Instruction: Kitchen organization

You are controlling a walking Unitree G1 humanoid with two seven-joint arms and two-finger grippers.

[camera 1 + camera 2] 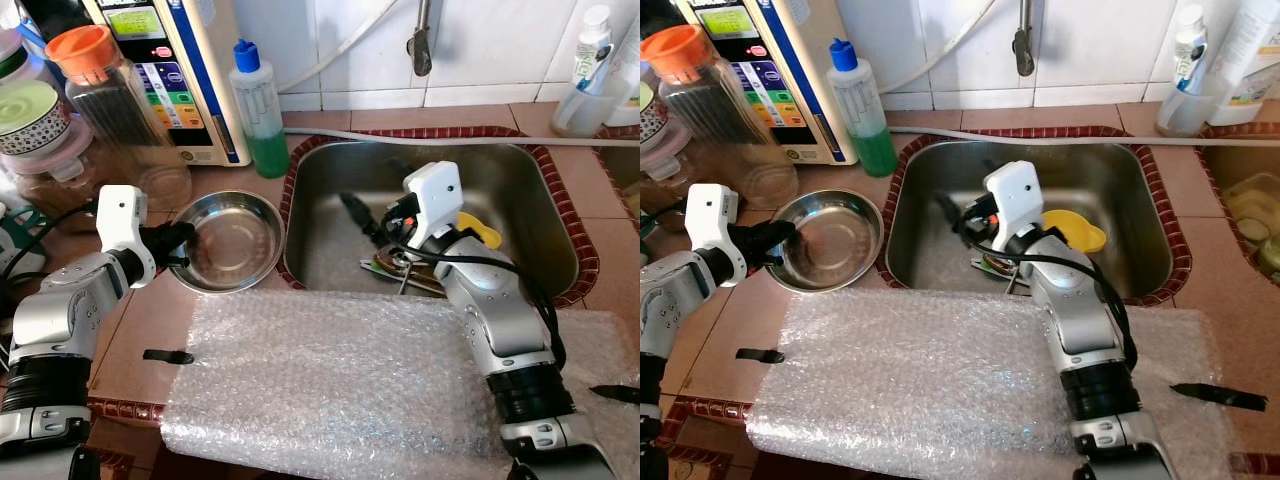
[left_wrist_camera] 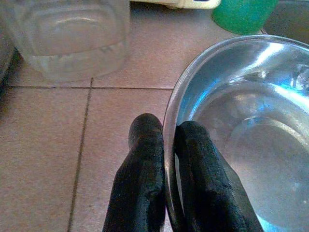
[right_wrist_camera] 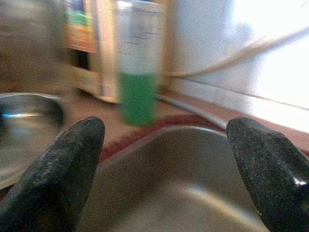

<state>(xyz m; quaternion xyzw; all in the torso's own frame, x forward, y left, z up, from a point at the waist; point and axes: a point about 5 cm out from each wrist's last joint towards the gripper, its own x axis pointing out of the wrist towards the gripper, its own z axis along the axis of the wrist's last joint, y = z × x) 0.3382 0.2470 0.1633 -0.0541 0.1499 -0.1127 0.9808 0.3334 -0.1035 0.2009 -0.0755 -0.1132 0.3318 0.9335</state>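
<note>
I have the left tool (image 2: 169, 193) pinching the steel bowl (image 1: 228, 240) by its near-left rim — ready to lift it off the desk (image 1: 150, 320) — while the right tool (image 3: 166, 164) hangs spread over the sink (image 1: 520, 190).

bowl (image 1: 230, 240) on counter left of sink (image 1: 520, 190); bottle (image 1: 258, 110) behind bowl; bubble wrap (image 1: 330, 385) before both.

Steel bowl (image 1: 228, 242): round, shallow, polished, upright on the tiled surface (image 1: 150, 330), just beside the sink's left rim. Its near-left rim is pinched between the left hand's (image 2: 166, 159) fingers. Utensils (image 1: 395, 268) and a yellow item (image 1: 478, 228) lie on the sink (image 1: 520, 190) floor.
</note>
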